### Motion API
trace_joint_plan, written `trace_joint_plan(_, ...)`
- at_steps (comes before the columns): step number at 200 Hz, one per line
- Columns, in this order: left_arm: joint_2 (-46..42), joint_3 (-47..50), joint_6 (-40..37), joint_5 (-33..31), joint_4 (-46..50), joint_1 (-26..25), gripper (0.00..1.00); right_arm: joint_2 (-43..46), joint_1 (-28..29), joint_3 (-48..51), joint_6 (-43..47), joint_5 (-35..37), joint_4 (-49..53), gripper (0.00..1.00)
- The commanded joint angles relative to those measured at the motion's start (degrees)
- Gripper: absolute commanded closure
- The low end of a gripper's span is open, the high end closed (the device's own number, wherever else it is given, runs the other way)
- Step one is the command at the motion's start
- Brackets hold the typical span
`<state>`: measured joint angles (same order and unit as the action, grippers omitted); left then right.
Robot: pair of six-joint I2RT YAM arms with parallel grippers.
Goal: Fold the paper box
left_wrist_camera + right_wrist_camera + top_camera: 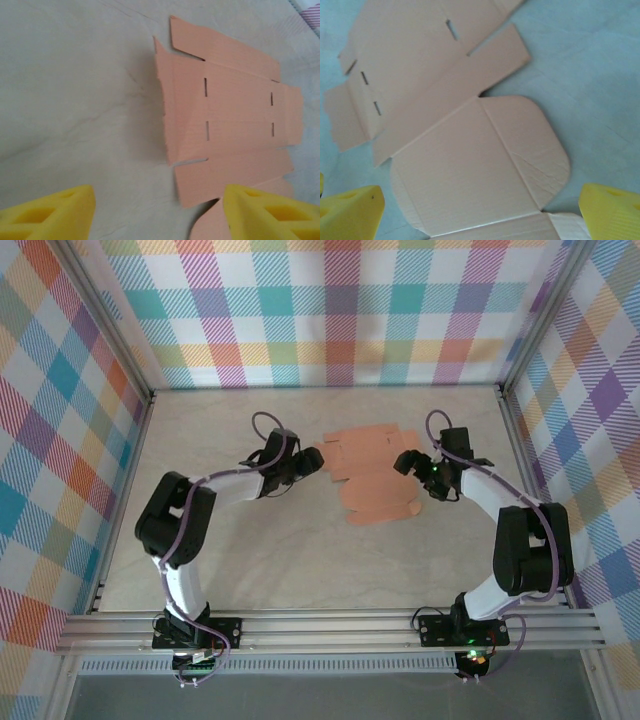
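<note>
The paper box (372,478) is a flat salmon-orange die-cut sheet lying in the middle of the table, with slots, flaps and a rounded flap toward the near side. My left gripper (312,462) is at the sheet's left edge. In the left wrist view the paper box (235,110) lies ahead, its left edge slightly lifted, and my left gripper (160,217) is open with a corner of card between the yellow fingers (50,215). My right gripper (405,462) is over the sheet's right side. It hangs open (480,215) above the big panel of the paper box (470,160).
Pale table top (240,560) has free room on the near side and to the left. Plaid walls (340,310) close in the back and both sides. An aluminium rail (330,625) runs along the near edge by the arm bases.
</note>
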<state>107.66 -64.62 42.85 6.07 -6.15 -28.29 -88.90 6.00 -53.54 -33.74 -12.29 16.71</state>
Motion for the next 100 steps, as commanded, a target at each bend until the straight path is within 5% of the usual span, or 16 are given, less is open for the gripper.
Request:
trace_joint_plan(1, 3.94, -5.17, 3.7, 4.96, 3.19, 0.17, 0.37, 3.0, -0.09, 0.1, -0.25, -1.67, -1.6, 0.0)
trace_joint_plan(66, 13.1, -16.54, 5.03, 4.52, 10.73, 0.25, 0.62, 4.08, -0.73, -0.69, 0.04, -3.3, -1.17, 0.0)
trace_joint_plan(100, 16.79, -20.86, 2.82, 6.2, 11.55, 0.27, 0.87, 4.41, -0.77, -0.87, 0.16, -3.58, -0.86, 0.0)
